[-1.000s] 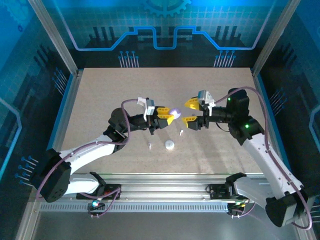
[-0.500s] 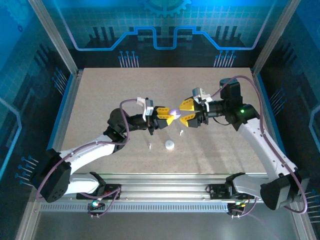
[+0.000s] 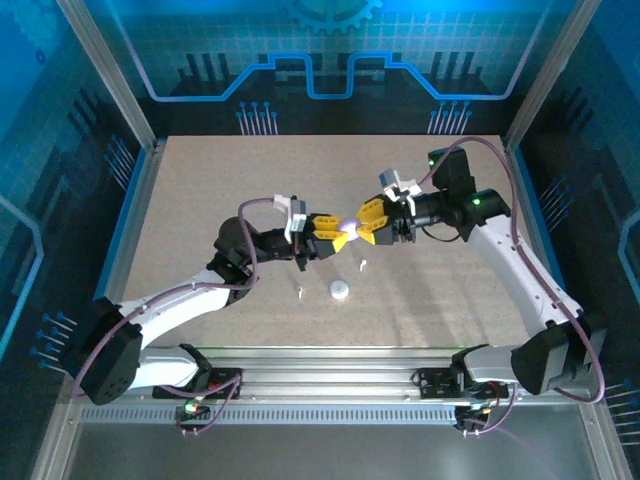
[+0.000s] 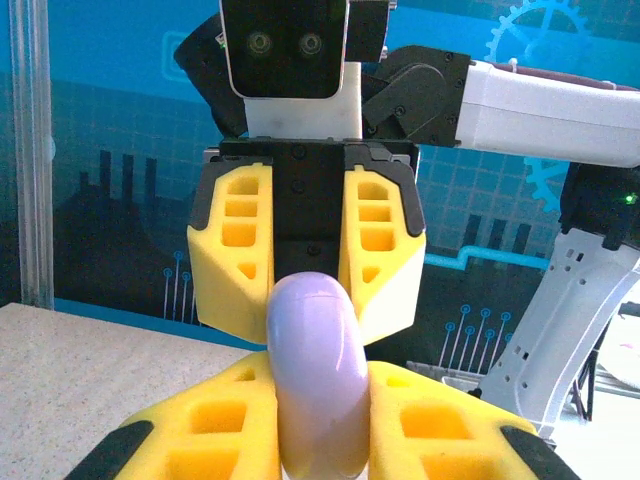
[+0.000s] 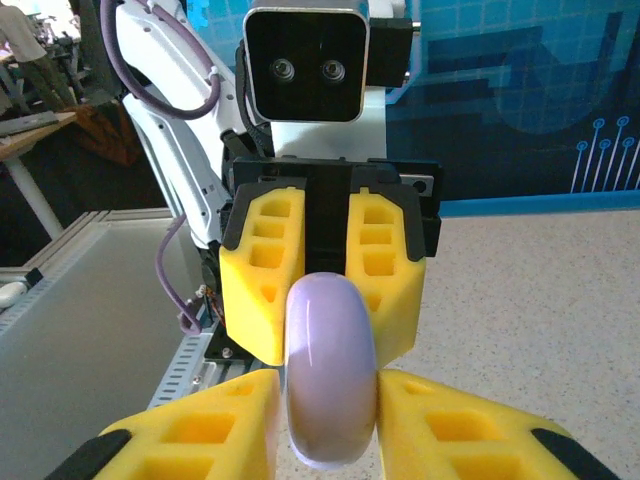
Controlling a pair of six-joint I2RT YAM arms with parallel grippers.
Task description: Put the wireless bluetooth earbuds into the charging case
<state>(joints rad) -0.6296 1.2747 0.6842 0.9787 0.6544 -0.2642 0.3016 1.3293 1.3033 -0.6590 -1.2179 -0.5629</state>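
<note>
Swung in from the right, the right gripper meets the left gripper nose to nose at the overhead frame's centre, above the table. The pale purple charging case sits between them. A white stem earbud and a second white earbud lie below centre near a white puck, not yet inserted.

Left wrist view: its own fingers at bottom are clenched on the case, presenting the free end.

Right wrist view: its bottom pads stand around both flanks, not yet grasping the case, probably to open it.
</note>
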